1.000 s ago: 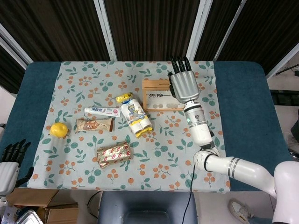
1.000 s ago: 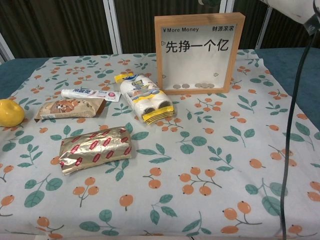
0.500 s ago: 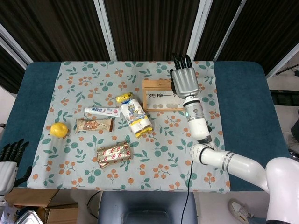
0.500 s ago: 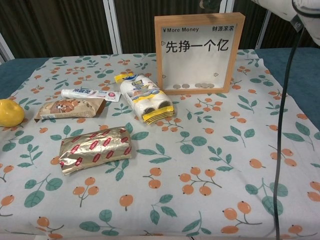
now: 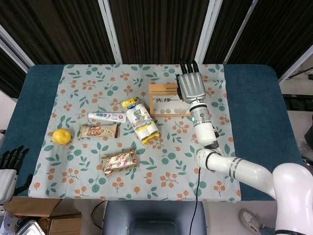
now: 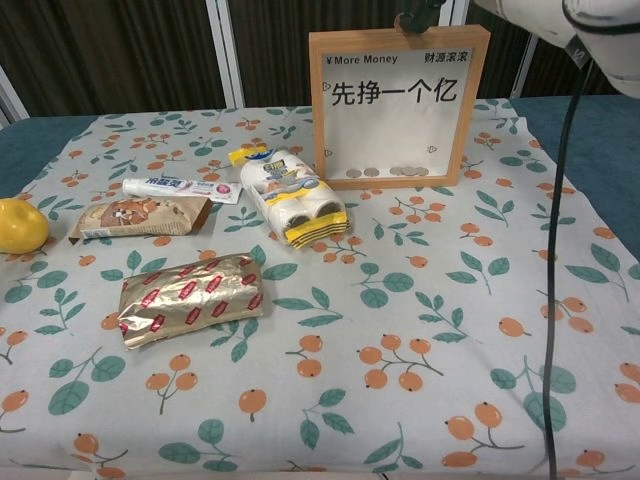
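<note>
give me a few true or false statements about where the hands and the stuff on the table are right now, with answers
1. The right hand is above the wooden coin frame. True.
2. The right hand holds the toothpaste tube. False: the toothpaste tube lies on the floral cloth, away from both hands.
3. The lemon sits near the cloth's left edge. True.
4. The left hand rests on the lemon. False: it is over the table's blue left end and holds nothing.
5. The wooden coin frame lies flat. False: in the chest view it stands upright, with coins at its bottom.
6. The gold snack pack lies nearer the camera than the tissue pack in the chest view. True.
</note>
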Robot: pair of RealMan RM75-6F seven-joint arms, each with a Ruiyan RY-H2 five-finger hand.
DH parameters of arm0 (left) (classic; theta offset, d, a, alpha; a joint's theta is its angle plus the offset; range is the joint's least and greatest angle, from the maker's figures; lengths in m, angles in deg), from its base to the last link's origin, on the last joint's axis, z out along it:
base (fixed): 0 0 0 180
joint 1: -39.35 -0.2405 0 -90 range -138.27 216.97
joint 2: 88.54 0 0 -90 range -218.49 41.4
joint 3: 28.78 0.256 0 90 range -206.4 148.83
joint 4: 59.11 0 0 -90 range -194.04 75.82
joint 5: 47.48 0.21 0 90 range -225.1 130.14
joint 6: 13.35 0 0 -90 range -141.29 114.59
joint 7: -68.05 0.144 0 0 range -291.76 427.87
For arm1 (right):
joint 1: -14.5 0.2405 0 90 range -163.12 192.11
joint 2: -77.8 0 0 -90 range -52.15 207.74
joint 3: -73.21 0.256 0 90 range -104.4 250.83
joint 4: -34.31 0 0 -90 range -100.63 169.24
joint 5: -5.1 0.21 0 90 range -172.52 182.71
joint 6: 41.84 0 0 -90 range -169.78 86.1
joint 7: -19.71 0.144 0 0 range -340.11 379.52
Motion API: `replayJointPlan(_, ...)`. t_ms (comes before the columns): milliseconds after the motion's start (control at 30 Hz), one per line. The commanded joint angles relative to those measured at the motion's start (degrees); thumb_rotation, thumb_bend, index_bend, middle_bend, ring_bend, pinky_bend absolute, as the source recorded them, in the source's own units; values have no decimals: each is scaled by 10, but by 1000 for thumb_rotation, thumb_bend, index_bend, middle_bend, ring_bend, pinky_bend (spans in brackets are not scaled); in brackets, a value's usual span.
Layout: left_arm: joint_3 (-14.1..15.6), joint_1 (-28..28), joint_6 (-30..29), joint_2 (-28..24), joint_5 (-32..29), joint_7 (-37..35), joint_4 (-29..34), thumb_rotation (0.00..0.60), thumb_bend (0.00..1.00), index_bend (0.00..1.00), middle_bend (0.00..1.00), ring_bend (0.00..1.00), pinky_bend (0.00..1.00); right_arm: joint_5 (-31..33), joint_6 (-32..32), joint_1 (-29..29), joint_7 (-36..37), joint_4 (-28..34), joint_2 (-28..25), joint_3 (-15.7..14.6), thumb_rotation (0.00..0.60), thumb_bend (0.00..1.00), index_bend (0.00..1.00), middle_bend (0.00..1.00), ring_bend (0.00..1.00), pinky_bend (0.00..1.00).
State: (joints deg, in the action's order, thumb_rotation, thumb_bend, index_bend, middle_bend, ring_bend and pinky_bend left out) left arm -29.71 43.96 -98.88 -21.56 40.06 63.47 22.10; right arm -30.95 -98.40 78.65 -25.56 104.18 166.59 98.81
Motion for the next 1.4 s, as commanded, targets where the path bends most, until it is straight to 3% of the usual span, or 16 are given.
replayJointPlan(33,0,0,0,0,0,0,0,600,399,0,0,0,0,1,-1,1,3,0,0,-4,600,578,712,132,0,0)
replayJointPlan(400,1,-3,0,-2,-4,-2,-2,600,399,0,0,0,0,3,-2,8,15,-3,1,-12,600,578,663,132,0,0)
replayJointPlan(467,0,-3,0,-2,-4,-1,-2,600,399,0,0,0,0,7,-1,9,12,-2,-1,-14,600,578,557,133,0,0)
replayJointPlan(600,0,-2,0,-2,-3,1,-1,600,399,0,0,0,0,27,6,10,3,6,-10,-18,600,577,210,133,0,0)
replayJointPlan(700,-1,-3,-1,-2,-4,2,0,600,399,0,0,0,0,29,5,9,7,12,-15,-18,600,577,41,132,0,0)
replayJointPlan(833,-2,-4,-2,-1,-5,1,-1,600,399,0,0,0,0,18,-5,2,27,32,-29,-14,600,577,0,132,0,0)
replayJointPlan(1000,-3,-3,-3,-1,-5,-4,-3,600,400,0,0,0,0,-39,-56,-47,70,123,-93,-21,600,577,0,114,0,0)
replayJointPlan(1100,-4,-3,-4,-2,-5,-7,-4,600,399,0,0,0,0,-125,-122,-127,111,233,-165,-62,600,578,0,68,0,0)
replayJointPlan(1200,-5,-4,-7,-3,-4,-7,-3,600,399,0,0,0,0,-223,-191,-230,160,337,-243,-136,600,575,0,8,0,0)
replayJointPlan(1300,-5,-4,-10,-5,0,-1,4,600,400,0,0,0,0,-334,-270,-334,220,352,-277,-223,600,535,0,0,0,0)
replayJointPlan(1400,-4,-3,-10,-7,1,3,8,600,399,0,0,0,0,-375,-305,-381,250,326,-274,-260,600,477,0,0,0,0)
